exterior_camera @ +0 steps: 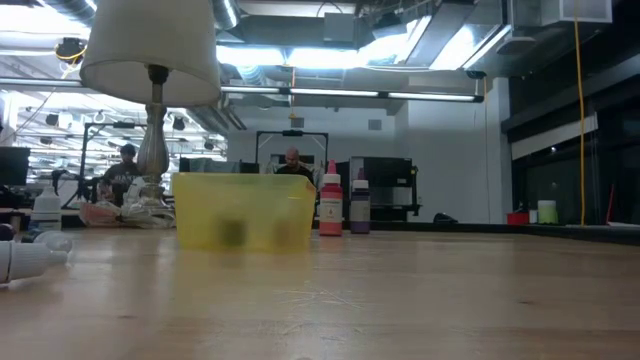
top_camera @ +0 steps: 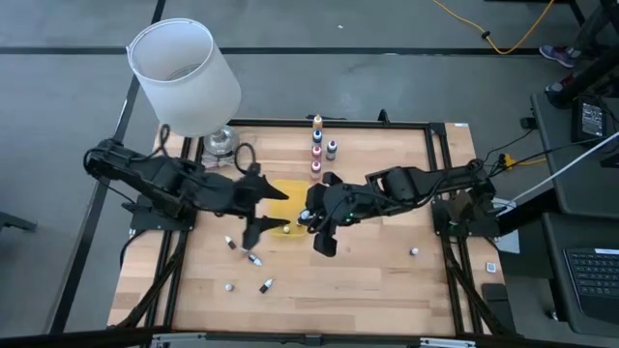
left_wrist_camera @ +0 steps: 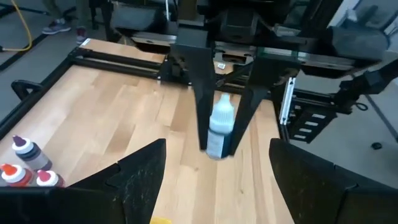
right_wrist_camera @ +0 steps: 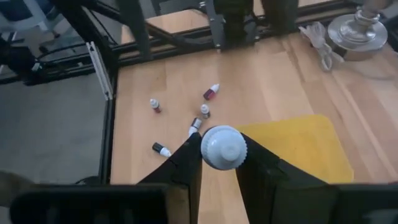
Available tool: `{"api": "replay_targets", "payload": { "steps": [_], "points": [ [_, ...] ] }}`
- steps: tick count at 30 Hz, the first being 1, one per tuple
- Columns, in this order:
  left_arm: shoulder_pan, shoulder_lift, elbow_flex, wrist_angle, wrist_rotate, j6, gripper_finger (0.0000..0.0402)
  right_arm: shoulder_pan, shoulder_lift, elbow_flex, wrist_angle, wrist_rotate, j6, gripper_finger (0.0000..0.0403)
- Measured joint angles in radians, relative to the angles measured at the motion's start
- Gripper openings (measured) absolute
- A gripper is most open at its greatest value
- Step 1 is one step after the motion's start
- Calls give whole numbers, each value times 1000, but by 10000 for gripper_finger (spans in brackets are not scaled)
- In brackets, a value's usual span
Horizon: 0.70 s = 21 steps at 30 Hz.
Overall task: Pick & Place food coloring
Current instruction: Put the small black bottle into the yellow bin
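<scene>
The food coloring is a set of tiny dropper bottles. My right gripper [top_camera: 311, 219] is shut on one white-capped bottle [left_wrist_camera: 221, 124] next to the yellow tray [top_camera: 280, 198]. My left gripper [top_camera: 259, 205] is open over the tray's left side and touches nothing; its fingers [left_wrist_camera: 140, 180] frame the held bottle in the left wrist view. Several bottles stand upright in a row [top_camera: 316, 145] behind the tray. Others lie on their sides on the table [right_wrist_camera: 194, 124], [top_camera: 256, 259]. Neither gripper shows in the low view. My right gripper pinches the white-capped bottle by its body [left_wrist_camera: 214, 140] between the two fingers [right_wrist_camera: 186, 163], just below the cap [right_wrist_camera: 224, 147]. The fingers come from above, pointing down along the bottle. The bottle stands upright in the hold, cap toward the wrist, lifted clear of the table.
A lamp with a white shade [top_camera: 184, 72] stands at the table's far left corner on a metal base [right_wrist_camera: 364, 28]. One bottle [top_camera: 414, 251] lies alone on the right side. A black frame [top_camera: 440, 164] borders the table. People show in the room beyond [exterior_camera: 125, 165].
</scene>
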Motion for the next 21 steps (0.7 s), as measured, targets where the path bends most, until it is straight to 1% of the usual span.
{"api": "replay_targets", "payload": {
  "steps": [4,8,10,14,17,21],
  "points": [
    [19,73,51,-3,5,-3,281,-3,0,0,0,-27,-31,86],
    [29,138,106,-3,31,5,281,-3,0,0,-1,-72,-41,86],
    [29,164,129,-10,32,11,281,-3,0,0,-14,-74,-55,86],
    [29,183,144,-18,35,13,281,-2,0,0,-28,-77,-65,86],
    [29,184,144,-37,32,-12,280,-2,1,0,-38,-74,-67,86],
    [29,184,144,-40,34,-21,266,-3,1,0,-40,-70,-86,86]
  ]
}}
